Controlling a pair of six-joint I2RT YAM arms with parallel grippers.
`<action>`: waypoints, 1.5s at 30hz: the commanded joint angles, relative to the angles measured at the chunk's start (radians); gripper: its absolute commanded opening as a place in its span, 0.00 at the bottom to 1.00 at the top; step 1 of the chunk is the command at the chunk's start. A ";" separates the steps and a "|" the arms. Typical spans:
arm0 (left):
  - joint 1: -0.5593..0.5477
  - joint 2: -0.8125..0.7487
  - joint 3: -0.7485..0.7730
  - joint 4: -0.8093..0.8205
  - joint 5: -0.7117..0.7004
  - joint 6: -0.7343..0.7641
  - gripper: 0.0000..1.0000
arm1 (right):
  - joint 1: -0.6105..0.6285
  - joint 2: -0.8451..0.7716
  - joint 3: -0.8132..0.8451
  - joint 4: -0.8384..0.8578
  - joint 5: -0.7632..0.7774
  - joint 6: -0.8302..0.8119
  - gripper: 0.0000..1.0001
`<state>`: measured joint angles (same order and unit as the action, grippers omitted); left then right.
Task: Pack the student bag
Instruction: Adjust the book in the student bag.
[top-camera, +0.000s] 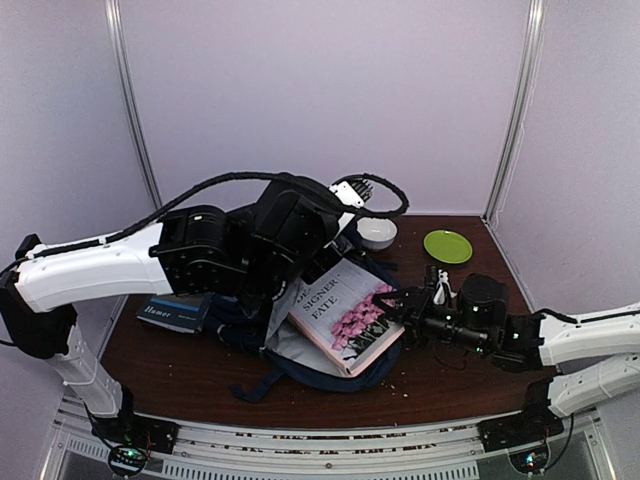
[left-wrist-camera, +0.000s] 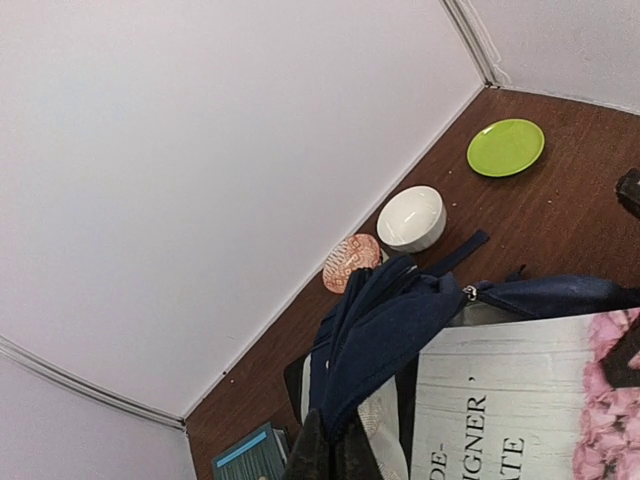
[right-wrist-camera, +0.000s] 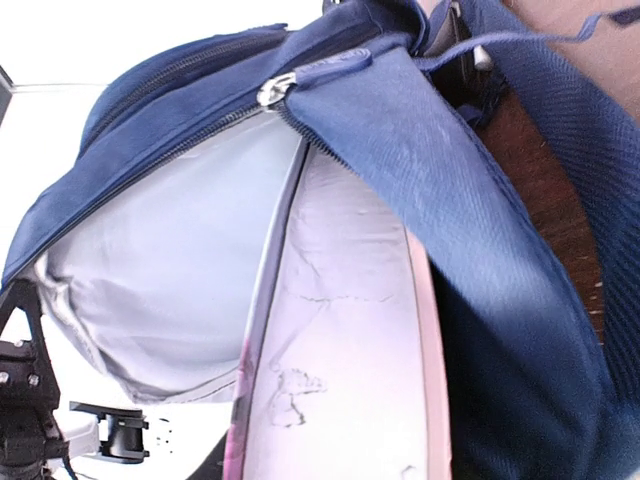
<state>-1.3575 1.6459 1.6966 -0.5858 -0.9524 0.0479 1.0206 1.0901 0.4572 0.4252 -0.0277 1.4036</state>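
The student bag (top-camera: 300, 345) lies in the middle of the table, navy, its mouth open and the grey lining (right-wrist-camera: 160, 270) showing. My left gripper (left-wrist-camera: 336, 452) is shut on the navy fabric of the bag's upper flap (left-wrist-camera: 385, 325) and holds it up. A book (top-camera: 347, 313) with a pale cover and pink flowers lies half inside the opening. My right gripper (top-camera: 398, 304) is at the book's right edge and shut on it. In the right wrist view the book's page edge (right-wrist-camera: 350, 330) fills the middle and hides the fingers.
A white bowl (top-camera: 376, 233) and a green plate (top-camera: 447, 246) stand at the back right. An orange patterned disc (left-wrist-camera: 351, 262) lies by the wall. A blue book (top-camera: 175, 313) rests left of the bag. A bag strap (top-camera: 255, 385) trails toward the near edge.
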 joint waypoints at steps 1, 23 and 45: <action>0.015 -0.003 0.047 0.175 -0.108 0.068 0.00 | -0.004 -0.128 0.054 -0.308 0.076 -0.092 0.19; 0.029 -0.015 0.013 0.239 0.022 -0.015 0.00 | -0.022 -0.331 0.143 -0.516 -0.030 -0.253 0.20; 0.029 -0.057 -0.022 0.235 0.115 -0.079 0.00 | -0.028 0.019 0.146 -0.045 -0.050 -0.110 0.20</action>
<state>-1.3338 1.6600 1.6733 -0.4915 -0.8513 -0.0002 0.9970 1.0885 0.5949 0.2230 -0.0620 1.2594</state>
